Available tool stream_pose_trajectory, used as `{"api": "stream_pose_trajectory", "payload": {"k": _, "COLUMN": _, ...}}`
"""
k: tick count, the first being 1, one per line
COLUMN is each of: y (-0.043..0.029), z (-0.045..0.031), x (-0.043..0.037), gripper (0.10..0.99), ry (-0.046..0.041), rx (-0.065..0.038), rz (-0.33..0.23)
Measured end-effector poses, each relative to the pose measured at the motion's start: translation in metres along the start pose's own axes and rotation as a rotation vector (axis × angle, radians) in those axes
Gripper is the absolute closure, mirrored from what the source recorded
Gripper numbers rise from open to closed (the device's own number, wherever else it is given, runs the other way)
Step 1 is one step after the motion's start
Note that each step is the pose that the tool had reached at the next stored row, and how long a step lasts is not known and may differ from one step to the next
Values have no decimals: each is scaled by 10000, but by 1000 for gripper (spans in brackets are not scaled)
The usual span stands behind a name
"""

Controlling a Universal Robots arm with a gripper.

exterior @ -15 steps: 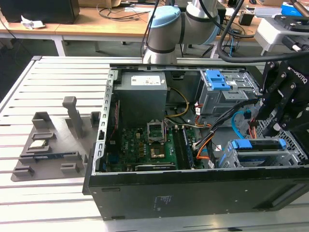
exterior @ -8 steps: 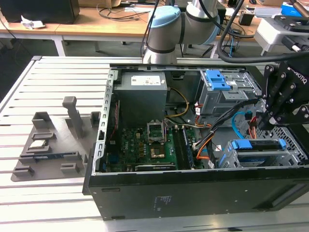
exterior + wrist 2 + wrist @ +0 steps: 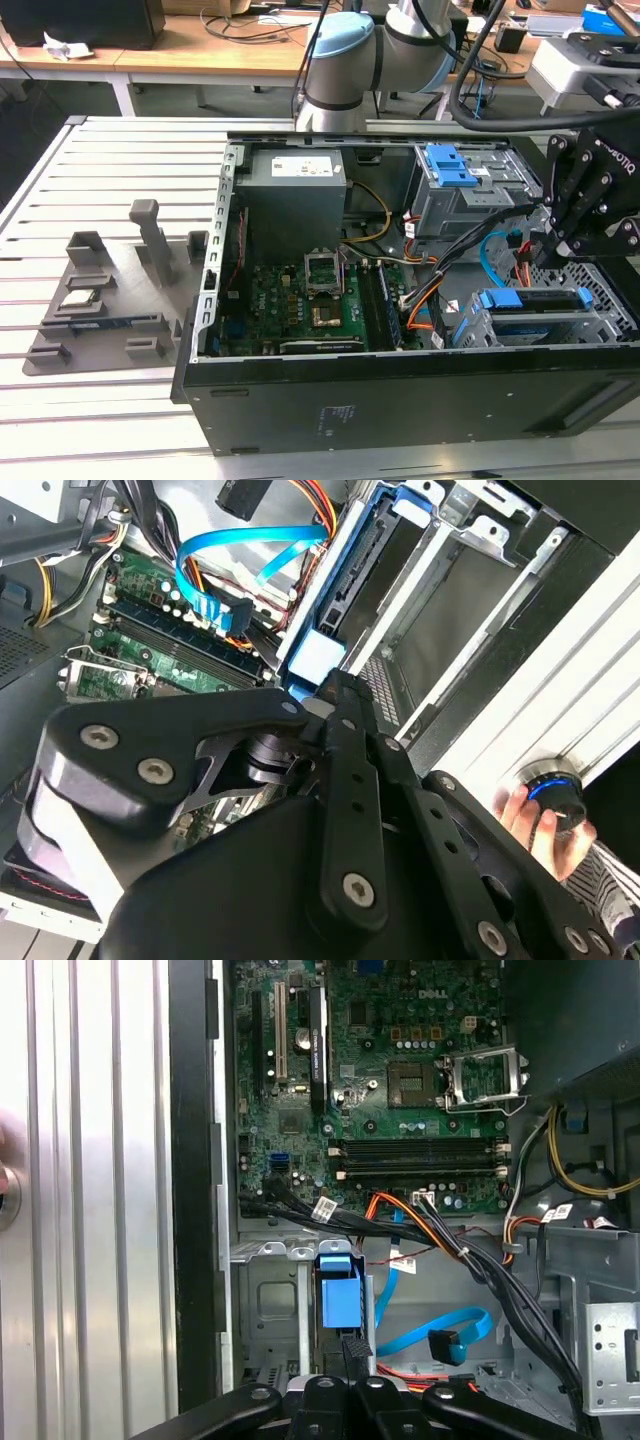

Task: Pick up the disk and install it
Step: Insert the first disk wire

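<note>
Disk sits in bay w/ hand just above, grip state unclear.

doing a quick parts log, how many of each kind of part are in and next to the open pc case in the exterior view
disk in a blue plastic carrier frame, in the lower drive cage: 1
blue ribbed plastic latch piece, on the upper cage: 1
grey metal power supply box: 1
green motherboard: 1
grey plastic fixture tray, beside the case: 1
total: 5
</note>
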State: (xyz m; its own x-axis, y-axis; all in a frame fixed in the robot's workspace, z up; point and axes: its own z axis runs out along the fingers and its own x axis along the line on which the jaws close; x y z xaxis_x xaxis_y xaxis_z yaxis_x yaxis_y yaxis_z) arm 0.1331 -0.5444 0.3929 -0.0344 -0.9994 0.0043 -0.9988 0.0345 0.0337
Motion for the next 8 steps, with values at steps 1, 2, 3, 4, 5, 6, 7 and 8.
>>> {"api": "stream_pose_trajectory", "payload": {"k": 1, "y": -19, "z": 5, "x": -9, "gripper": 980, "ry": -5, "rx": -1, "rz": 0}}
{"api": "stream_pose_trajectory", "payload": {"k": 2, "y": -75, "z": 4, "x": -57, "gripper": 980, "ry": 11, "rx": -9, "rz": 1}}
{"api": "stream_pose_trajectory", "payload": {"k": 3, "y": -120, "z": 7, "x": -104, "gripper": 980, "ry": 18, "rx": -14, "rz": 2}}
{"api": "stream_pose_trajectory", "payload": {"k": 4, "y": -160, "z": 11, "x": -141, "gripper": 980, "ry": 16, "rx": -19, "rz": 1}}
{"api": "stream_pose_trajectory", "payload": {"k": 5, "y": -202, "z": 21, "x": -173, "gripper": 980, "ry": 19, "rx": -26, "rz": 1}}
{"api": "stream_pose_trajectory", "payload": {"k": 6, "y": -239, "z": 45, "x": -209, "gripper": 980, "ry": 21, "rx": -32, "rz": -1}}
{"api": "stream_pose_trajectory", "payload": {"k": 7, "y": -264, "z": 62, "x": -236, "gripper": 980, "ry": 21, "rx": -34, "rz": 1}}
{"api": "stream_pose_trajectory", "payload": {"k": 8, "y": -300, "z": 87, "x": -272, "gripper": 980, "ry": 22, "rx": -37, "rz": 1}}
